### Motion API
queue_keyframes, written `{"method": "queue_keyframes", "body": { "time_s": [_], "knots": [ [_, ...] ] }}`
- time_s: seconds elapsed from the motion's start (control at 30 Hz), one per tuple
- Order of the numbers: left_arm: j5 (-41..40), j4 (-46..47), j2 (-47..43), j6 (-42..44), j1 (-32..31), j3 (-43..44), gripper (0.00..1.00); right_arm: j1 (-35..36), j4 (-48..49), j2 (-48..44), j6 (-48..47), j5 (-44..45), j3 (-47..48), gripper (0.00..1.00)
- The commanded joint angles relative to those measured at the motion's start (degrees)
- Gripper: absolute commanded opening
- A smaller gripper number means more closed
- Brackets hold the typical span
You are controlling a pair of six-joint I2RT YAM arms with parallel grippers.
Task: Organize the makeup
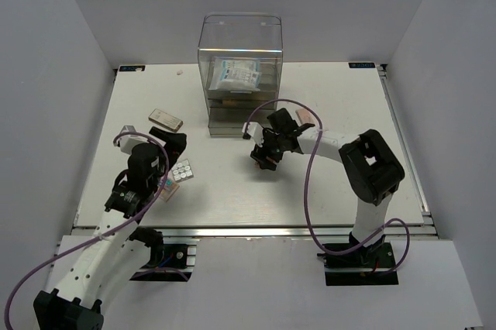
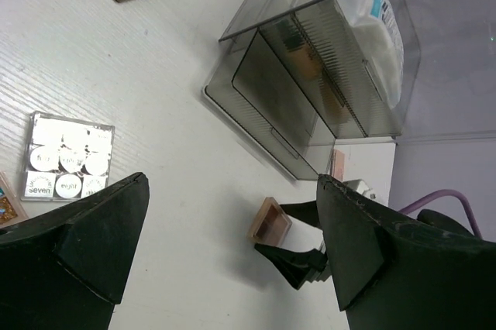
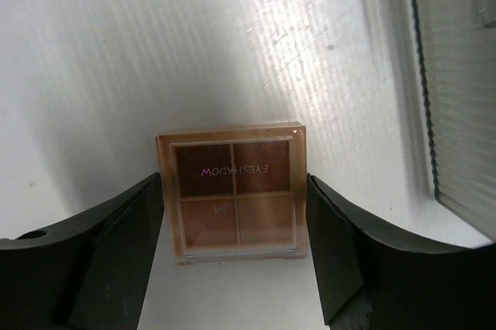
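On the desk (image 1: 325, 190): you have white palette (image 1: 181, 171), flat palette (image 1: 166, 120) left to sort.
In box (image 1: 240, 36): packet (image 1: 236, 76) done.
Right tool (image 3: 235, 218): grasping eyeshadow palette (image 3: 232, 171).
Left tool (image 2: 232, 183): released, empty.

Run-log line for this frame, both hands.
left hand: open, empty | right hand: fingers flank eyeshadow palette, grip unclear | white-blue packet: inside drawer box

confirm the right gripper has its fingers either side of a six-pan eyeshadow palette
Not quite. The eyeshadow palette has four pans, two by two, not six; the right wrist view shows it. The rest holds: the right gripper has its fingers either side of it.
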Motion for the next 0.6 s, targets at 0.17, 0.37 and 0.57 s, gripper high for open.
{"method": "queue_keyframes", "body": {
  "time_s": [0.17,0.37,0.57],
  "knots": [
    [-6.16,-7.13,-0.32,4.46,0.31,5.89,0.98,0.23,-6.06,-8.16,-8.65,-9.43,-3.16,0.00],
    [-9.42,-12.85,2.93,8.58,0.31,13.18,0.98,0.23,-2.22,-14.05,-1.37,-14.82,3.07,0.00],
    [-9.33,-11.80,2.32,7.99,0.31,12.23,0.98,0.32,14.29,-12.47,12.60,0.17,5.63,0.10]
  ]
}}
